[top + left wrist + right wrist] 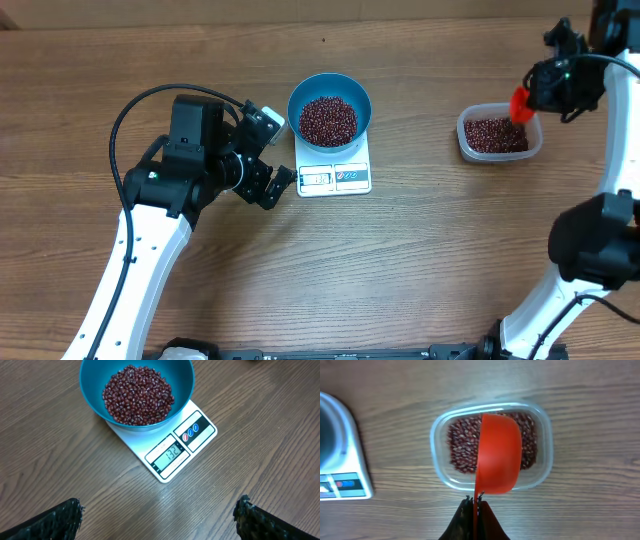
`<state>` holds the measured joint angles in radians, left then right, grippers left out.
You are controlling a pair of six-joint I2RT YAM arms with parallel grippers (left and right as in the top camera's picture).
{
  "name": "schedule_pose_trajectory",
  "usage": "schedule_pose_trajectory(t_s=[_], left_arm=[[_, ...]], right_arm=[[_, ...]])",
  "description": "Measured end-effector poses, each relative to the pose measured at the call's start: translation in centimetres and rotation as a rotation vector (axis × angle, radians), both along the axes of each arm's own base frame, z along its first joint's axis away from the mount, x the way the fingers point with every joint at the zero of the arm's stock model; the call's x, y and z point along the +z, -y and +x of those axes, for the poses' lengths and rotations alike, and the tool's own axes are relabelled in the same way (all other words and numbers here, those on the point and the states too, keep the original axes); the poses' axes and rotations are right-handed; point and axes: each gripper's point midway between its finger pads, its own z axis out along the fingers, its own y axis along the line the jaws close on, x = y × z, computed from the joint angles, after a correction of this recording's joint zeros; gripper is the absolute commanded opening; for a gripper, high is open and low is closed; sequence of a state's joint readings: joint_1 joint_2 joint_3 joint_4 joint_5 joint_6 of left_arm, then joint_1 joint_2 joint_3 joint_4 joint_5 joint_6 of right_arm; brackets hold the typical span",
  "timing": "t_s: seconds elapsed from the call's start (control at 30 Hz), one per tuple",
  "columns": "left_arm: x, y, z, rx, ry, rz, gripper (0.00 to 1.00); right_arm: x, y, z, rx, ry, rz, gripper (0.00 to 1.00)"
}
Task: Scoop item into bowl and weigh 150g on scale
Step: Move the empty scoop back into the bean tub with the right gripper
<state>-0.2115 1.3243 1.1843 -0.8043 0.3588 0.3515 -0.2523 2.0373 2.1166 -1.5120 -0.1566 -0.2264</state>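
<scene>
Blue bowl (297, 100) heaped with red-brown beans (328, 120), seated on the white scale (335, 178), display reading 132. Just left of the scale, left end effector (157, 519) over the tabletop (420, 270), jaws spread wide, gripping nothing. Well right of the scale, right end effector (475, 505) clamped shut on the red scoop (499, 455), above the clear tub (543, 430) of beans.

You can read one figure only: the scale's (209, 426) grey display (170, 454) shows 132. Marks on its round buttons (190, 432) are too small to read.
</scene>
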Motion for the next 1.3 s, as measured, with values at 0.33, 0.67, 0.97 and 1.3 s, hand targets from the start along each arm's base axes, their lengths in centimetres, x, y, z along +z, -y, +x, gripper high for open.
schedule_pose_trajectory(t_s=[0.33, 0.67, 0.97, 1.3], left_arm=[[0.0, 0.0, 0.0, 0.0, 0.0, 0.0, 1.0], [0.0, 0.0, 0.0, 0.0, 0.0, 0.0, 0.99], [0.0, 0.0, 0.0, 0.0, 0.0, 0.0, 1.0], [0.0, 0.0, 0.0, 0.0, 0.0, 0.0, 0.99]], right_arm=[[-5.1, 1.5, 0.2, -0.002, -0.122, -0.067, 0.04], [-7.9, 1.8, 0.5, 0.002, -0.154, -0.071, 0.04], [-8.5, 2.0, 1.5, 0.0, -0.12, -0.081, 0.04], [-9.5, 0.0, 1.4, 0.018, -0.142, 0.029, 0.04]])
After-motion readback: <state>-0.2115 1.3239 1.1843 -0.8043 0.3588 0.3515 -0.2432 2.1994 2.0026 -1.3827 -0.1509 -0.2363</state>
